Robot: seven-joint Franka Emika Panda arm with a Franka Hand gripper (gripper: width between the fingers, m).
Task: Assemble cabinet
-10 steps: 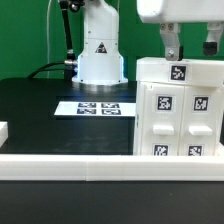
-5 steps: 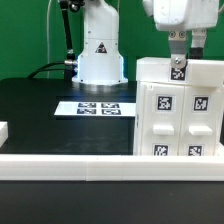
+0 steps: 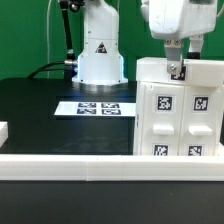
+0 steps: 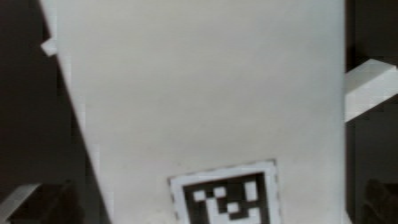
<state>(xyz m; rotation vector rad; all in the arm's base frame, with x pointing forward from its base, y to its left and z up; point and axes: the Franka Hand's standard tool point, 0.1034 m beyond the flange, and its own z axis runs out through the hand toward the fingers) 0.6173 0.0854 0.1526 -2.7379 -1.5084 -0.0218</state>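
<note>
The cabinet (image 3: pixel 180 115) is a large white box with several tagged panels, standing at the exterior view's right. My gripper (image 3: pixel 188 62) is right above its top. The jaws stand apart, and one finger (image 3: pixel 175 60) hangs down in front of the top tag. In the wrist view a white cabinet face (image 4: pixel 196 90) with a tag (image 4: pixel 228 198) fills the picture between the jaws. I cannot tell whether the fingers touch the box.
The marker board (image 3: pixel 98 107) lies flat on the black table in front of the arm's white base (image 3: pixel 100 55). A long low white border rail (image 3: pixel 70 165) runs along the front. A small white piece (image 3: pixel 3 132) shows at the exterior view's left edge.
My gripper has come down and moved slightly to the exterior view's left. One finger now hangs in front of the cabinet's top tag. The cabinet has not moved.
</note>
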